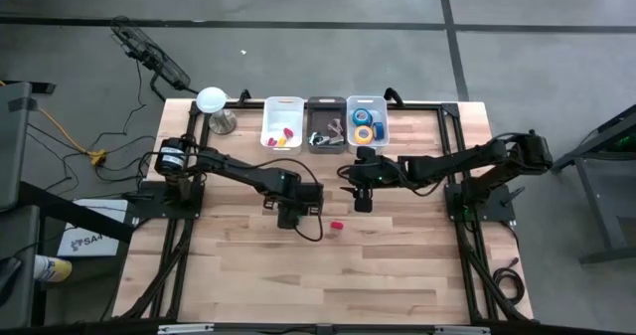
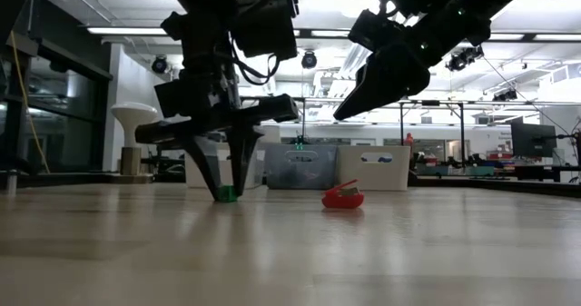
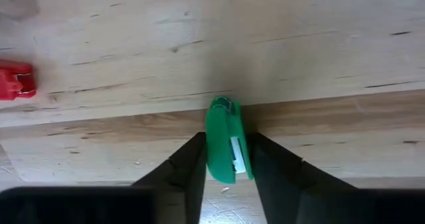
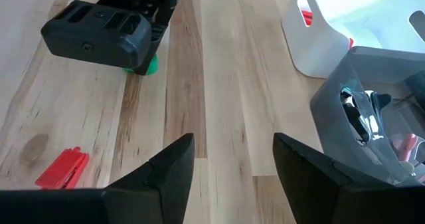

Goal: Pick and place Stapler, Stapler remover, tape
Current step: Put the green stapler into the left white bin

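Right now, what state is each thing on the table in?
Green stapler: on the wood, between the left tool's fingers.
Red stapler: loose on the table, untouched.
Right tool: open, empty, above the table.
Tape rolls: in the clear bin.
Grey bin: holds dark metal pieces.
White bin: holds small red and yellow items.

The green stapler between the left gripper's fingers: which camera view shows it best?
The left wrist view: the green stapler fills the middle, between the left gripper fingers. The low view shows only a small green bit on the table. The right wrist view shows a green edge under that gripper. The high view hides it.
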